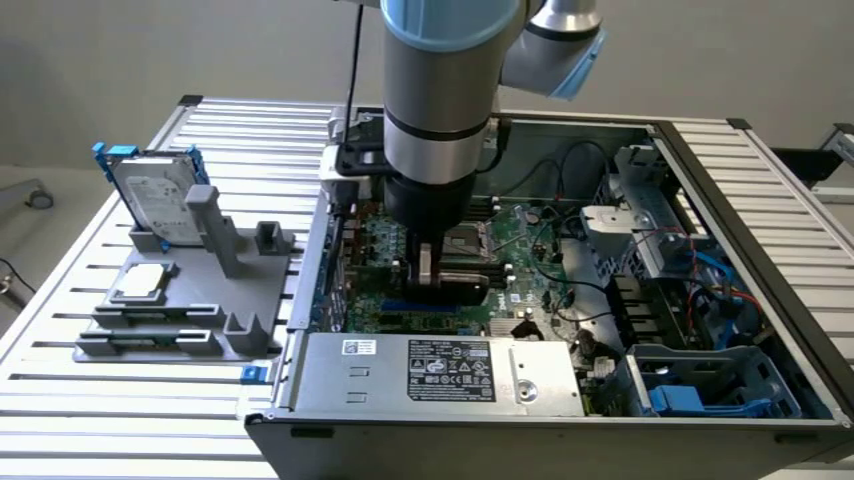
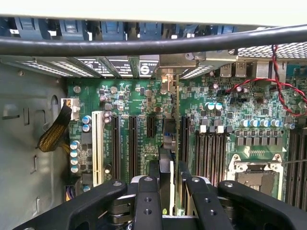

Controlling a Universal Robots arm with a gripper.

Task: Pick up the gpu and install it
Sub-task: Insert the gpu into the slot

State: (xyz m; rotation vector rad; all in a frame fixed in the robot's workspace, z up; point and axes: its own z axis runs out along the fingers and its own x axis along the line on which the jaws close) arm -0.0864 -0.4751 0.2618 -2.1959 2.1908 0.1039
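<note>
As fingers (image 2: 152,170) pinch it, gpu (image 2: 166,178) stands edge-on btwn them.

Soft, even light on the table, dimmer down in the case
In the exterior view the table (image 1: 80,400) is bright and flat-lit, the arm (image 1: 434,90) carries a pale sheen and throws soft shade on the board (image 1: 534,260); in the wrist view the board is evenly lit, the gripper (image 2: 168,173) stays near-black, the gpu (image 2: 169,134) glints at its far bracket, and the far rim of the case (image 2: 153,9) is washed out
</note>
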